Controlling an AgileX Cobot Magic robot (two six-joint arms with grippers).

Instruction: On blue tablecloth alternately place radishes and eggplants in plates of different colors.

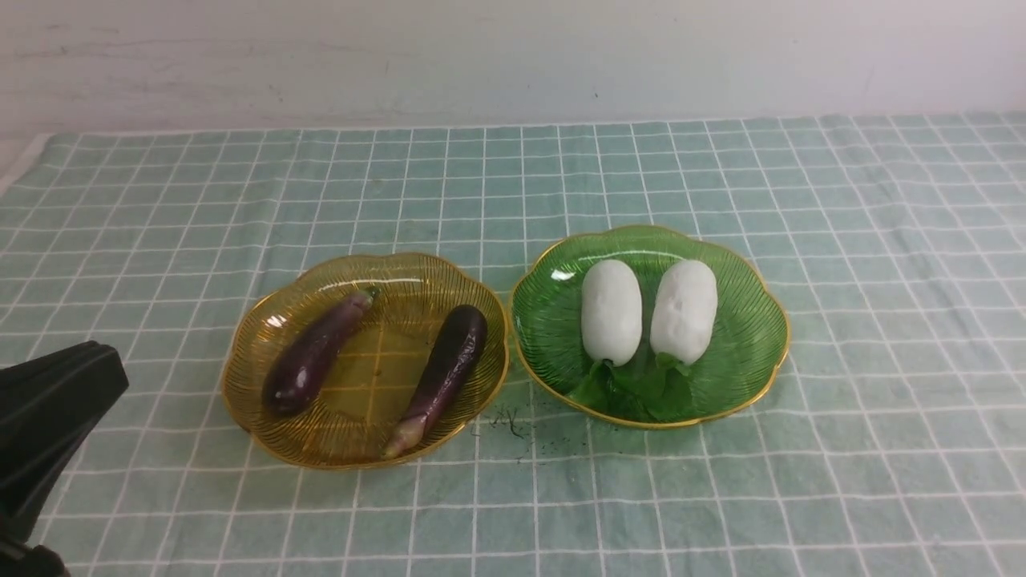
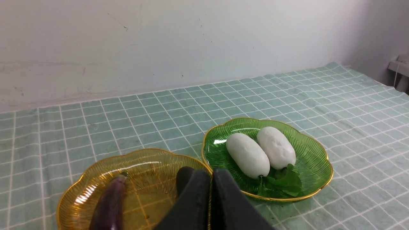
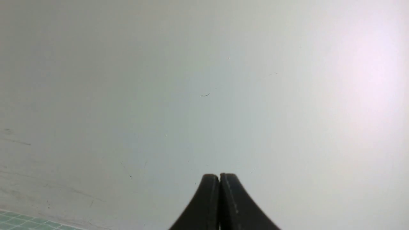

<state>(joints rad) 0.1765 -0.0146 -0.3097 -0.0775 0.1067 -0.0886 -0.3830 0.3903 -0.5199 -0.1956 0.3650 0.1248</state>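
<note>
2 eggplants [image 1: 317, 353] in amber plate [image 1: 401, 276], 2 radishes [image 1: 611, 311] in green plate [image 1: 553, 312], left gripper [image 2: 211, 174] and right gripper [image 3: 219, 176] closed, empty; looks sorted, so back left off clear of the amber rim.

Left wrist view, partly blocked and cropped.
The black left gripper [image 2: 211, 174] covers most of one glossy dark-purple eggplant [image 2: 183, 177]; the other slender purple eggplant [image 2: 110, 204] and the translucent amber ribbed plate [image 2: 147, 159] run off the picture's edge.

surface: blue tablecloth [image 1: 882, 240] | on it: amber plate [image 1: 377, 361], green plate [image 1: 545, 320]
</note>
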